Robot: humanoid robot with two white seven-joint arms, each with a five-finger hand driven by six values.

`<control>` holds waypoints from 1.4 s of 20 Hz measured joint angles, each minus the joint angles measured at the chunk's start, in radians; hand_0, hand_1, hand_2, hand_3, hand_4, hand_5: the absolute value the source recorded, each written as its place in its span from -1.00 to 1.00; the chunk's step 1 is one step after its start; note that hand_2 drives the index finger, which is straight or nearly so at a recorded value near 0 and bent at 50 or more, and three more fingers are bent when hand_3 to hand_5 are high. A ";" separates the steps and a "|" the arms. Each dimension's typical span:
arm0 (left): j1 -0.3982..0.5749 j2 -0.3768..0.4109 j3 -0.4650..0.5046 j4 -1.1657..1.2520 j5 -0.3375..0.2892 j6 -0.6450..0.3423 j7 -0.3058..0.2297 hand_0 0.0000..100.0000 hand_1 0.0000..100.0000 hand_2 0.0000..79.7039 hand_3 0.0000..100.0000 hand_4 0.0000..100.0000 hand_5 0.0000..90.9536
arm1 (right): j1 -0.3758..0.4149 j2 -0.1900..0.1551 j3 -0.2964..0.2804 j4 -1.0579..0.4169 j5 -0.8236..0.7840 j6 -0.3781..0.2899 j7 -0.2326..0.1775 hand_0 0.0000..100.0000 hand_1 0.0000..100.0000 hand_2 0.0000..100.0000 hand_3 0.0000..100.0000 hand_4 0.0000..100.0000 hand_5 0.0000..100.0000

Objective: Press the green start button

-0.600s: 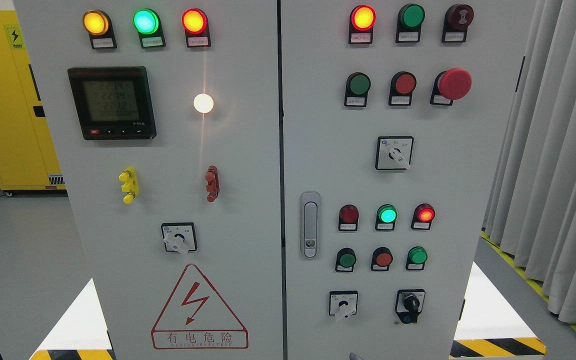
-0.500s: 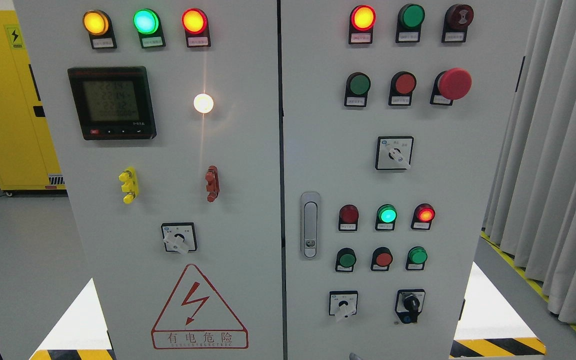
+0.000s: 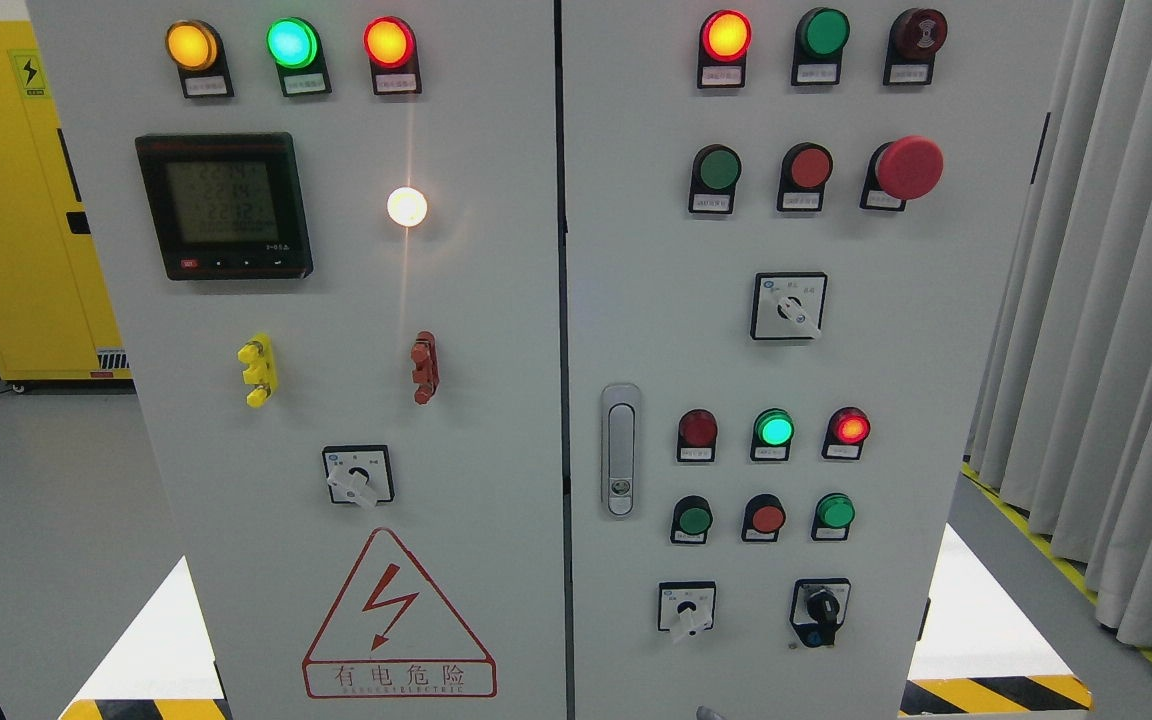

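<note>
We face a pale grey metal control cabinet with two doors split by a dark vertical seam. Neither of our hands can be made out; only a tiny grey sliver shows at the bottom edge below the right door, too small for us to tell what it is, so we cannot tell whether any fingers are spread or curled. Which of several green buttons is the start button we cannot say, since the labels are too small to read. On the right door we see a round green push button in the upper row, just left of a flat red push button and a large red mushroom-head stop button. Lower down sit a small green push button, a small red push button and another raised green push button, under a row of lamps whose middle green indicator lamp is lit. A silver recessed door handle stands near the seam. On the left door we see a black-framed digital meter, a glowing white lamp and a red triangular electric-hazard sign. A yellow cabinet stands behind at left, grey curtains at right.
</note>
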 measured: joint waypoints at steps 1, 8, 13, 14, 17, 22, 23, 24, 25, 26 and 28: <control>0.000 0.000 0.000 0.000 0.000 0.000 0.000 -0.76 0.11 -1.00 -1.00 -1.00 -1.00 | 0.000 0.000 0.000 0.000 0.000 0.000 0.000 -0.48 -0.24 -1.00 -0.71 -0.56 -0.71; 0.000 0.000 0.000 0.000 0.000 0.000 0.000 -0.76 0.11 -1.00 -1.00 -1.00 -1.00 | -0.015 0.000 -0.011 -0.003 0.070 0.001 -0.008 -0.35 0.39 -1.00 -0.08 0.20 0.15; 0.000 0.000 0.000 0.000 0.000 0.000 0.000 -0.76 0.11 -1.00 -1.00 -1.00 -1.00 | -0.043 -0.003 -0.040 -0.004 0.253 -0.004 -0.079 -0.20 0.62 -1.00 0.58 0.83 0.81; 0.000 0.000 0.000 0.000 0.000 0.000 0.000 -0.76 0.11 -1.00 -1.00 -1.00 -1.00 | -0.048 -0.004 -0.045 -0.004 0.291 -0.005 -0.089 -0.21 0.64 -1.00 0.68 0.87 0.88; 0.000 0.000 0.000 0.000 0.000 0.000 0.000 -0.76 0.11 -1.00 -1.00 -1.00 -1.00 | -0.066 -0.006 -0.064 -0.006 0.417 -0.008 -0.108 -0.09 0.72 -1.00 0.85 1.00 1.00; 0.000 0.000 0.000 0.000 0.000 0.000 0.000 -0.76 0.11 -1.00 -1.00 -1.00 -1.00 | -0.111 -0.012 -0.098 -0.012 0.648 -0.026 -0.125 0.10 0.73 -1.00 0.85 1.00 1.00; 0.000 0.000 0.000 0.000 0.000 0.000 0.000 -0.76 0.11 -1.00 -1.00 -1.00 -1.00 | -0.125 -0.014 -0.104 -0.013 0.690 -0.026 -0.125 0.11 0.73 -1.00 0.86 1.00 1.00; 0.000 0.000 0.000 0.000 0.000 0.000 0.000 -0.76 0.11 -1.00 -1.00 -1.00 -1.00 | -0.141 -0.016 -0.109 -0.015 0.729 -0.027 -0.125 0.15 0.72 -1.00 0.86 1.00 1.00; 0.000 0.000 0.000 0.000 0.000 0.000 0.000 -0.76 0.11 -1.00 -1.00 -1.00 -1.00 | -0.151 -0.017 -0.113 -0.015 0.766 -0.027 -0.126 0.19 0.71 -1.00 0.86 1.00 1.00; 0.000 0.000 0.000 0.000 0.000 0.000 0.000 -0.76 0.11 -1.00 -1.00 -1.00 -1.00 | -0.161 -0.019 -0.117 -0.016 0.800 -0.027 -0.127 0.18 0.71 -1.00 0.86 1.00 1.00; 0.000 0.000 0.000 0.000 0.000 0.000 0.000 -0.76 0.11 -1.00 -1.00 -1.00 -1.00 | -0.191 -0.021 -0.124 -0.016 0.862 -0.024 -0.130 0.12 0.71 -1.00 0.86 1.00 1.00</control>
